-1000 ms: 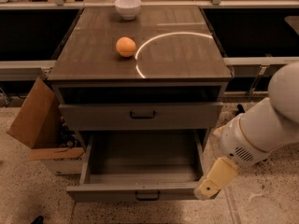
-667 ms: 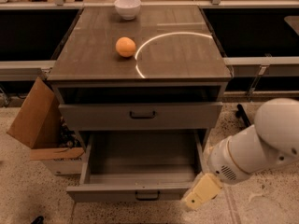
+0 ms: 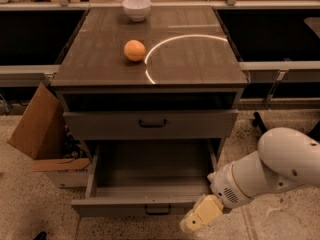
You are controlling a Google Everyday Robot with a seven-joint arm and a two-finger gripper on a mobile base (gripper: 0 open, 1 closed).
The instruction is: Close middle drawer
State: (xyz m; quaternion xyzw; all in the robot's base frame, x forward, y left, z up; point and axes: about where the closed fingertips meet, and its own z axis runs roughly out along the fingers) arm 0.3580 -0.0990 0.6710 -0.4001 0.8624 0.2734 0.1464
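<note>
The middle drawer (image 3: pixel 150 206) of the grey cabinet (image 3: pixel 150 79) is pulled far out. Its low flat front with a small dark centre handle (image 3: pixel 157 210) faces me, and its deep tray (image 3: pixel 152 171) shows nothing inside. My gripper (image 3: pixel 199 218), cream-coloured at the end of the white arm (image 3: pixel 275 169), hangs low just in front of the right part of the drawer front, close to it. The taller drawer (image 3: pixel 150 124) above sits slightly out of the cabinet. The lowest drawer is hidden under the open one.
An orange (image 3: pixel 135 50) and a white bowl (image 3: pixel 136 8) sit on the cabinet top. An open cardboard box (image 3: pixel 42 134) stands on the floor left of the cabinet. Dark shelving runs behind on both sides. Speckled floor (image 3: pixel 280 224) lies around.
My arm has swung down and to the left. The gripper went from beside the drawer's right front corner to in front of the drawer front. The drawer has not moved.
</note>
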